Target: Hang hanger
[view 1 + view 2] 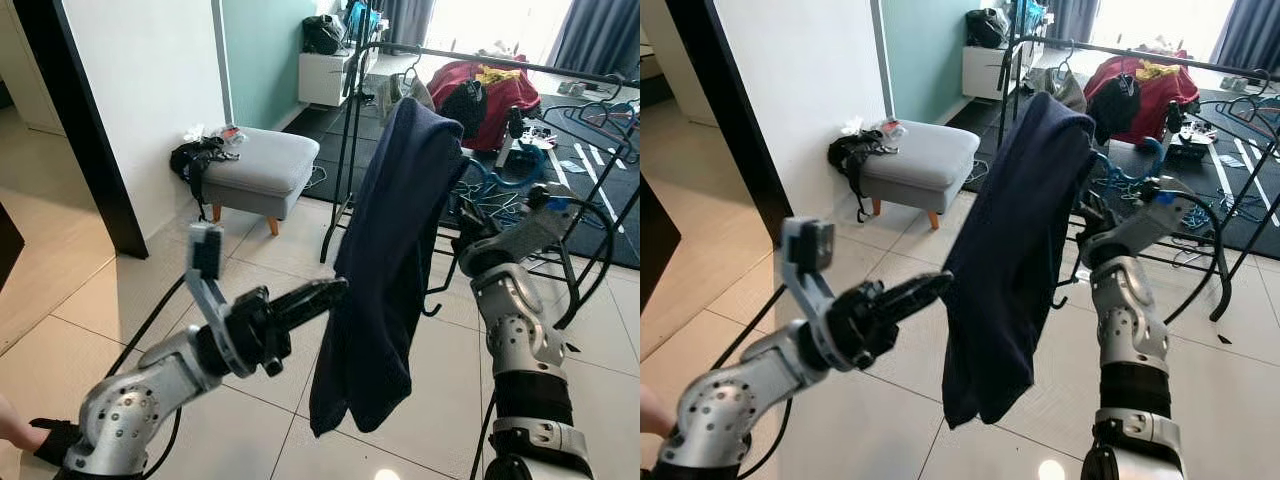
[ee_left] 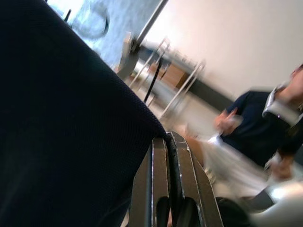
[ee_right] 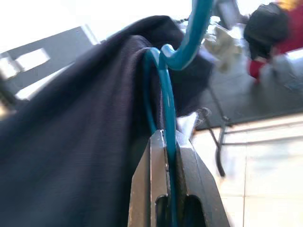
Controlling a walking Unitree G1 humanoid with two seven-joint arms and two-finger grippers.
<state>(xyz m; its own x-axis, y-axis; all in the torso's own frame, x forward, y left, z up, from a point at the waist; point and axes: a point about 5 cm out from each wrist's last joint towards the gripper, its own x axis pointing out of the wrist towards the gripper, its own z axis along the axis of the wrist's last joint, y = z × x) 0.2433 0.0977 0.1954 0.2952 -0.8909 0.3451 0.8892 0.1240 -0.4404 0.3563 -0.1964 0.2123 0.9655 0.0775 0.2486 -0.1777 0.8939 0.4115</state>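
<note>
A dark navy garment (image 1: 385, 270) hangs on a teal wire hanger (image 3: 163, 90), its hook sticking out to the right of the cloth. My right gripper (image 3: 165, 137) is shut on the hanger's wire; its arm (image 1: 515, 320) rises at the right, beside the garment. From the lower left my left gripper (image 1: 338, 288) reaches in with fingers shut, its tips touching the garment's left edge (image 2: 94, 123). A black clothes rack (image 1: 480, 55) stands just behind the garment.
A grey footstool (image 1: 262, 165) with a black bag (image 1: 195, 157) stands by the white wall on the left. Blue hangers (image 1: 498, 195) and a red bag (image 1: 485, 85) lie beyond the rack. A person's leg and foot are at lower left; a person (image 2: 253, 130) sits nearby.
</note>
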